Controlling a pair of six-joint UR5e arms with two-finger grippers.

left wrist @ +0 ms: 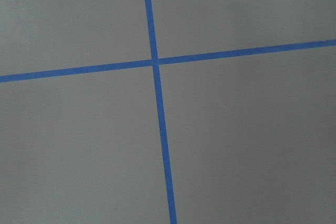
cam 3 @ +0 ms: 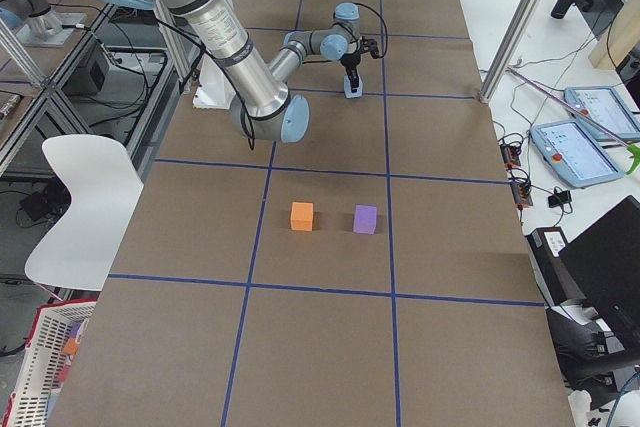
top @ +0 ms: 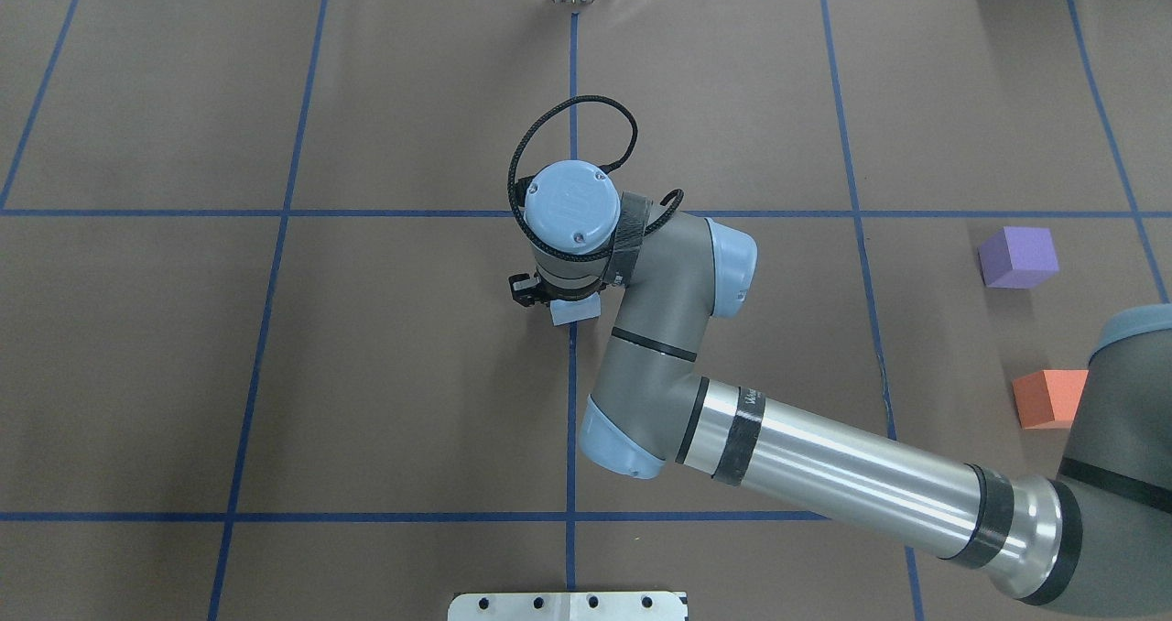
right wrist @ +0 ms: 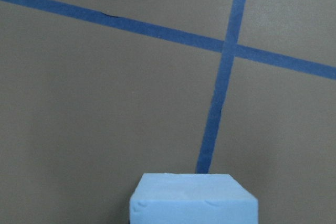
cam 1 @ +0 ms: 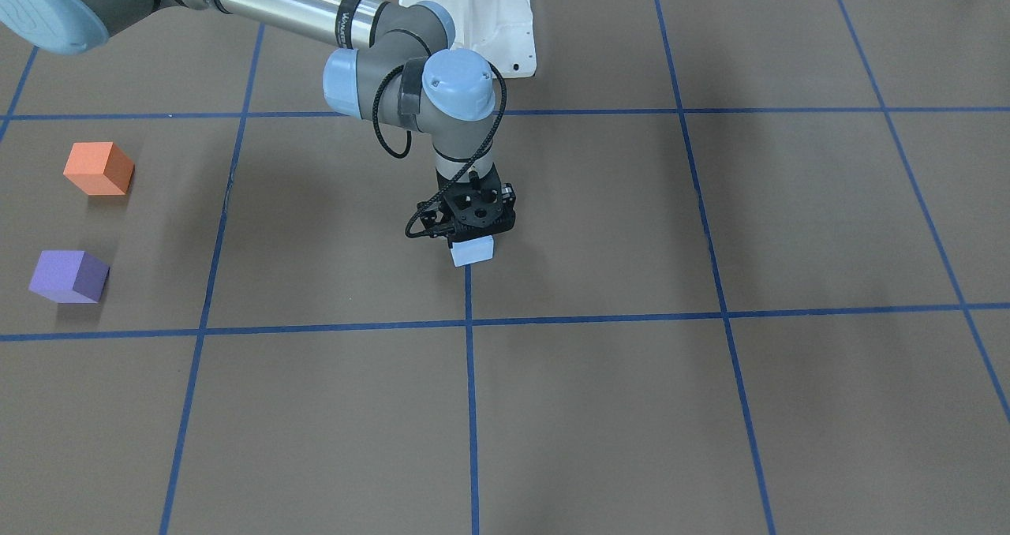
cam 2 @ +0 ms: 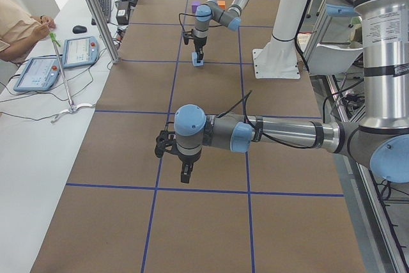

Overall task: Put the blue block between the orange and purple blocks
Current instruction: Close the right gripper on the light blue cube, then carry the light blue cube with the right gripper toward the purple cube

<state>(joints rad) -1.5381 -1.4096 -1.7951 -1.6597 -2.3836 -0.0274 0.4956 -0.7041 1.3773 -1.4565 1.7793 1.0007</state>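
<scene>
The pale blue block (cam 1: 473, 251) sits at the tip of my right gripper (cam 1: 472, 239) near the table's middle, on a blue tape line. The gripper points straight down and looks shut on the block, though its fingers are mostly hidden. The block fills the bottom of the right wrist view (right wrist: 194, 200). The orange block (top: 1048, 399) and the purple block (top: 1018, 256) stand far to the robot's right, a gap between them. My left gripper (cam 2: 185, 176) hangs high over bare table, shown only in the exterior left view, so I cannot tell its state.
Brown table cover (top: 412, 374) with a grid of blue tape lines (top: 275, 328). The right arm's forearm (top: 824, 474) stretches across the near right of the table, partly covering the orange block. A white robot base (cam 1: 473, 14) stands at the table's robot side.
</scene>
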